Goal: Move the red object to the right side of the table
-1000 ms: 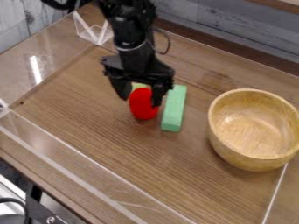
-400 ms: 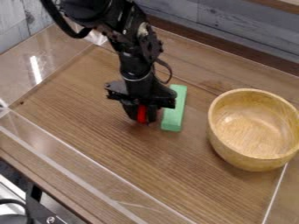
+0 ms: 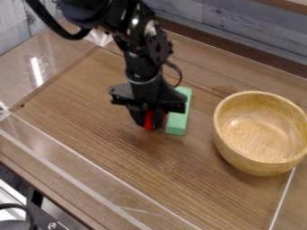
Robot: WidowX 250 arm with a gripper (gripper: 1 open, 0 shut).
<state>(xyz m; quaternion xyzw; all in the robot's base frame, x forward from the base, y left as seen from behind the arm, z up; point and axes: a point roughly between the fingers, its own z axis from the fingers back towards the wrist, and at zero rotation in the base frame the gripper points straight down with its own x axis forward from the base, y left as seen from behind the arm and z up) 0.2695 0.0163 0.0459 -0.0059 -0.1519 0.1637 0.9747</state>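
Pincer (image 3: 149, 113) grips the red toy fruit (image 3: 150, 120) (green block (image 3: 179, 111) just beside).

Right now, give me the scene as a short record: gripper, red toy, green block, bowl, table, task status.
gripper: over the red toy, jaws down around it
red toy: mostly hidden by the jaws, left of the block; firm grip or not, cannot tell
green block: upper middle of the table, just right of the gripper
bowl: wooden, right side
table: brown wood grain
task status: red toy not yet on the right side
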